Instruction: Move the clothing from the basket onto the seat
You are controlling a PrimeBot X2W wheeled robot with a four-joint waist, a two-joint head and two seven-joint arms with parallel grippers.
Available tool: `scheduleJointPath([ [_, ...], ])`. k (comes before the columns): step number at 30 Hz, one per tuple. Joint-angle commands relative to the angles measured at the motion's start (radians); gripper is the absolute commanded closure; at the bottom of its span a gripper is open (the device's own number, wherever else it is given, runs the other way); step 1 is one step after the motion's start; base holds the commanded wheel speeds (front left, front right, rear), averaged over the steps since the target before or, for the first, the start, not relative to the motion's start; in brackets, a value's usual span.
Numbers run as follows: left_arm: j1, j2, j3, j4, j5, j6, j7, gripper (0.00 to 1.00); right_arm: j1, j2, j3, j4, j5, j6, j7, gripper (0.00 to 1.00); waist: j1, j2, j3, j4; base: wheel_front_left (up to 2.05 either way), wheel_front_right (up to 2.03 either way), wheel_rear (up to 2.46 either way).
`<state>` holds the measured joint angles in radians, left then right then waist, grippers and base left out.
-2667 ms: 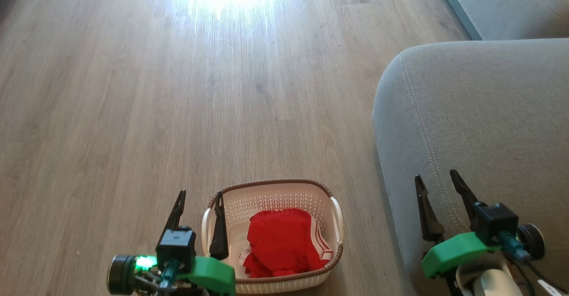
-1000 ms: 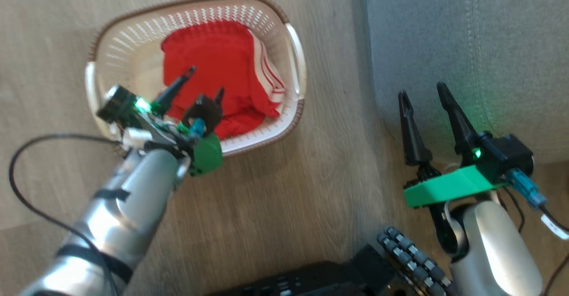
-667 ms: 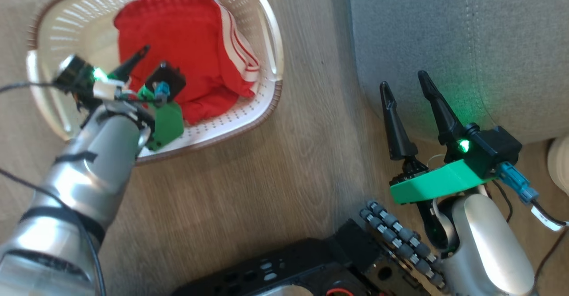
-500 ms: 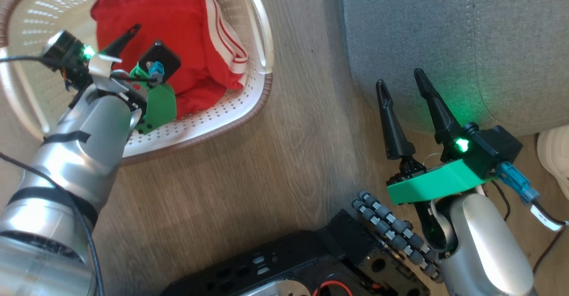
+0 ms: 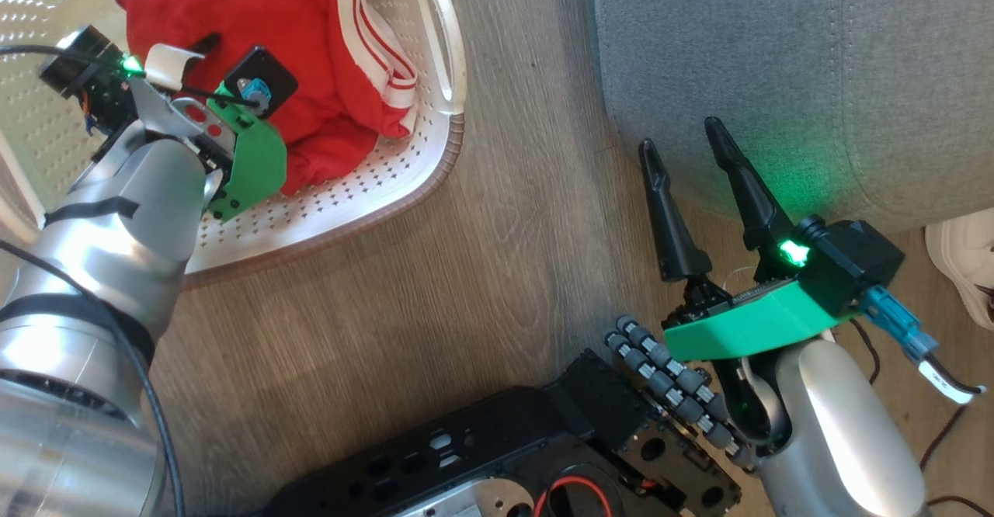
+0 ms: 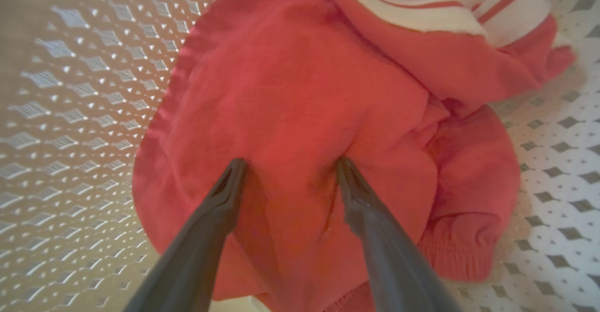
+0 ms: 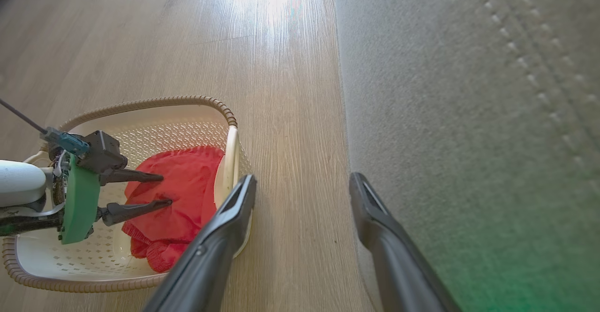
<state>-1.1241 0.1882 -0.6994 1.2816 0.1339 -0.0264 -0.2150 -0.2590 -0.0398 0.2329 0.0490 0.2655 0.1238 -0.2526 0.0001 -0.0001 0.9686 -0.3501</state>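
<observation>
My left fingers (image 6: 201, 227) are spread wide, with both tips dug into the middle of the clothing (image 6: 300, 92), denting the red fabric. Nothing is pinched yet. A ridge of cloth sits between the tips, which is what I want.

From here I would press in a touch more so the fold bulges up, then close firmly on that thick middle rather than on the striped band at the far edge, which I judge would slip or unroll. I would then lift straight up until the cloth hangs clear of the basket (image 5: 373, 206) rim, so the light plastic is not dragged along the floor (image 5: 466, 284).

My right fingers (image 5: 669, 218) are spread too and hold nothing. They hang over the floor between the basket and the seat (image 5: 738, 51), just beside its front face.

Count:
- One basket, with the clothing inside it.
- One seat, with no clothing on the part I can see.
- One red heap with one striped band showing. I cannot tell whether it is one garment or more.
- One pale shoe (image 5: 963, 261) at the frame's edge.
</observation>
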Motion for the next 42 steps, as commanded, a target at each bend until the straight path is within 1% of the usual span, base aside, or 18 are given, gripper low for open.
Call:
scheduleJointPath([
  [1, 0.011, 0.011, 0.005, -0.002, 0.010, 0.004, 0.011, 0.00, 0.048, -0.010, 0.022, -0.029, 0.011, 0.007, -0.009, 0.00, -0.0001, 0.0001, 0.003, -0.003, 0.00, 0.00, 0.00],
  [6, 0.010, 0.012, -0.010, 0.004, 0.008, -0.006, 0.041, 0.00, 0.055, -0.010, 0.024, -0.042, 0.023, 0.007, -0.009, 0.00, -0.0001, 0.0001, 0.007, -0.009, 0.00, 0.00, 0.00],
  [7, 0.011, 0.013, -0.011, 0.005, 0.006, -0.010, 0.047, 0.35, 0.055, -0.010, 0.022, -0.043, 0.024, 0.007, -0.009, 0.00, -0.0001, 0.0001, 0.007, -0.010, 0.00, 0.00, 0.00],
  [8, 0.013, 0.013, -0.012, 0.006, 0.002, -0.017, 0.055, 0.87, 0.055, -0.010, 0.020, -0.043, 0.025, 0.007, -0.009, 0.00, -0.0001, 0.0001, 0.007, -0.010, 0.00, 0.00, 0.00],
  [9, 0.015, 0.013, -0.011, 0.006, -0.002, -0.022, 0.061, 1.00, 0.055, -0.010, 0.017, -0.042, 0.025, 0.007, -0.009, 0.00, -0.0001, 0.0001, 0.007, -0.010, 0.00, 0.00, 0.00],
  [15, 0.027, 0.011, -0.006, 0.008, -0.030, -0.039, 0.052, 1.00, 0.036, -0.010, 0.012, -0.026, 0.025, 0.007, -0.009, 0.00, -0.0001, 0.0001, -0.008, -0.011, 0.00, 0.00, 0.00],
  [23, 0.067, 0.002, 0.016, 0.008, -0.075, -0.014, 0.000, 1.00, 0.001, -0.010, 0.025, 0.008, 0.018, 0.007, -0.009, 0.00, -0.0001, 0.0001, -0.074, -0.013, 0.00, 0.00, 0.00],
  [29, 0.155, -0.036, 0.021, -0.015, -0.106, 0.021, -0.043, 1.00, -0.002, -0.010, 0.009, 0.042, -0.005, 0.007, -0.009, 0.00, -0.0001, 0.0001, -0.210, 0.024, 0.00, 0.00, 0.00],
  [31, 0.197, -0.052, 0.022, -0.037, -0.119, 0.022, -0.045, 1.00, 0.005, -0.010, 0.002, 0.054, -0.019, 0.007, -0.009, 0.00, -0.0001, 0.0001, -0.267, 0.042, 0.00, 0.00, 0.00],
  [35, 0.291, -0.063, 0.041, -0.136, -0.158, 0.043, -0.046, 1.00, 0.024, -0.010, -0.014, 0.079, -0.014, 0.007, -0.009, 0.00, -0.0001, 0.0001, -0.376, 0.072, 0.00, 0.00, 0.00],
  [42, 0.447, -0.077, 0.094, -0.304, -0.227, 0.088, -0.047, 1.00, 0.072, -0.010, -0.039, 0.117, -0.059, 0.007, -0.009, 0.00, -0.0001, 0.0001, -0.566, 0.131, 0.00, 0.00, 0.00],
])
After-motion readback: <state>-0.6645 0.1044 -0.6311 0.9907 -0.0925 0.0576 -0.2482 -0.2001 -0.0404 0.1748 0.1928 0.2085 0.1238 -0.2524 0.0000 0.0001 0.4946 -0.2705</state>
